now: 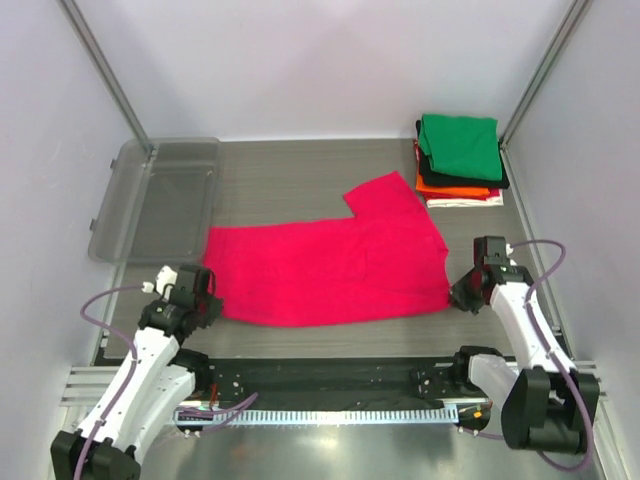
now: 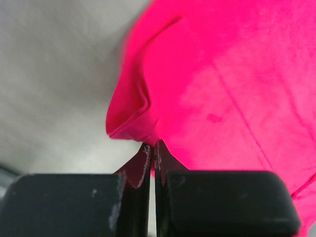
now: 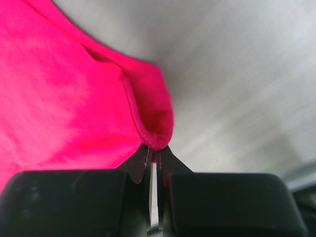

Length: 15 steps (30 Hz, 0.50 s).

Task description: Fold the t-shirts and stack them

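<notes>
The crimson-pink t-shirt (image 1: 335,265) lies folded in half lengthwise across the table's middle, one sleeve pointing to the back right. My left gripper (image 1: 207,296) is shut on its near left corner; the left wrist view shows the cloth (image 2: 217,89) bunched at the fingertips (image 2: 146,154). My right gripper (image 1: 458,296) is shut on its near right corner; the right wrist view shows the hem (image 3: 148,123) pinched between the fingertips (image 3: 165,157). A stack of folded t-shirts (image 1: 460,160) sits at the back right, green on top, then black, orange and white.
A clear plastic tub (image 1: 160,200) lies at the back left, against the left wall. Walls and metal posts close the table at left, right and back. The arm bases and a rail (image 1: 330,410) run along the near edge.
</notes>
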Each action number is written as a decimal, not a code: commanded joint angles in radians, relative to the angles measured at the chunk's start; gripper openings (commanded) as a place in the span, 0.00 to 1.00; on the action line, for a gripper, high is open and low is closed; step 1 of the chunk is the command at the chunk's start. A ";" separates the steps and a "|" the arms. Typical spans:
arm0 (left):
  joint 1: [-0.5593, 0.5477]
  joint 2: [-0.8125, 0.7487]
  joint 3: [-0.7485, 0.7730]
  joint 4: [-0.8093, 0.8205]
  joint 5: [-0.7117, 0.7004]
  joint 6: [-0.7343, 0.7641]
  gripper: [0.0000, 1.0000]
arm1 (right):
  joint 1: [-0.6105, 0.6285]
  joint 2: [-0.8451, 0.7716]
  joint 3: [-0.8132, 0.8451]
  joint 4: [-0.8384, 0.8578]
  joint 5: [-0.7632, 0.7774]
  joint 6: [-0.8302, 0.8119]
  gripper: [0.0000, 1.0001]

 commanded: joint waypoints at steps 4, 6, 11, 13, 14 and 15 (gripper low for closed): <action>-0.066 -0.086 0.008 -0.158 0.014 -0.141 0.02 | -0.006 -0.190 -0.017 -0.088 0.036 0.135 0.19; -0.067 -0.088 0.008 -0.163 0.031 -0.146 0.06 | -0.006 -0.210 -0.018 -0.100 0.017 0.145 0.38; -0.069 -0.160 0.005 -0.214 0.091 -0.175 0.21 | -0.006 -0.268 0.006 -0.167 0.046 0.132 0.97; -0.069 -0.197 0.017 -0.256 0.114 -0.179 0.38 | -0.006 -0.291 0.018 -0.183 0.063 0.126 0.99; -0.070 -0.238 0.044 -0.275 0.109 -0.182 0.44 | -0.006 -0.322 0.037 -0.178 0.062 0.122 0.99; -0.069 -0.255 0.061 -0.284 0.100 -0.176 0.58 | -0.006 -0.334 0.044 -0.157 0.050 0.096 0.98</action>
